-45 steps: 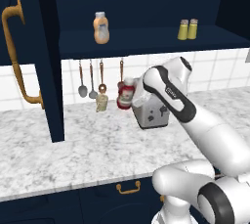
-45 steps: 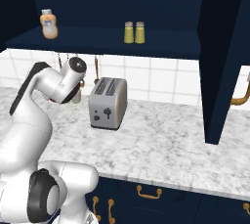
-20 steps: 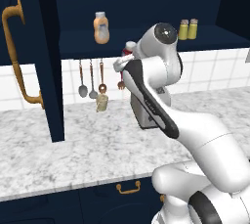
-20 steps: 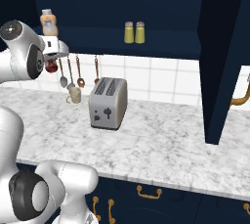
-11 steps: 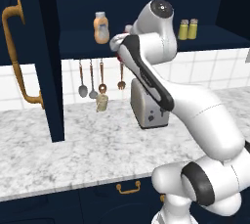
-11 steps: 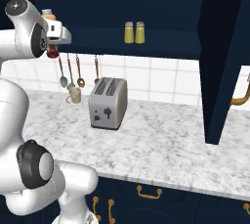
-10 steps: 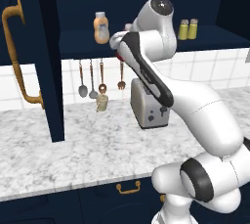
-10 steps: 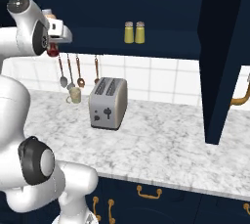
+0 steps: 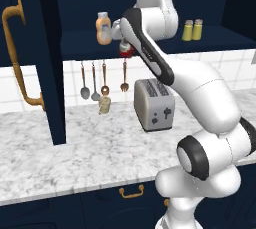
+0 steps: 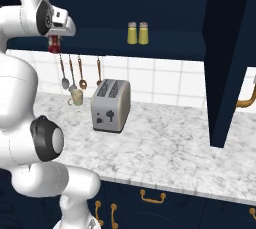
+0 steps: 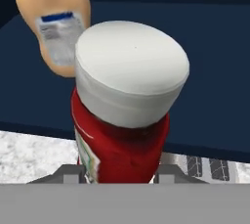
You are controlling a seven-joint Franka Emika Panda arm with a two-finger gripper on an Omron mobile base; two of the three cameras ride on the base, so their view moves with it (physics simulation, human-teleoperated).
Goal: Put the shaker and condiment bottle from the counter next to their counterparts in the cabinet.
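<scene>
My gripper [image 9: 124, 43] is shut on the red condiment bottle [image 9: 125, 51], which hangs at the front edge of the cabinet shelf [image 9: 165, 43]. The hand view shows the bottle's red body [image 11: 122, 140] and white cap up close, upright. The peach-orange bottle [image 11: 56, 27] stands on the shelf just behind and to the left of it, also seen as the peach-orange bottle [image 9: 104, 28] left of the gripper. Two alike yellow shakers [image 9: 193, 30] stand side by side further right on the shelf. From the right side, the red bottle [image 10: 54, 44] shows under the hand.
The open cabinet door [image 9: 35, 58] with its brass handle [image 9: 20, 58] hangs at the left; another open door [image 10: 225, 58] is at the right. A toaster [image 9: 154, 104] stands on the marbled counter [image 9: 90, 148]. Utensils [image 9: 95, 80] hang and a small cup [image 9: 104, 104] stands by the tiled wall.
The arm has raised the red bottle from beside the toaster to shelf height and carried it towards the peach-orange bottle. The grip has stayed shut on it.
</scene>
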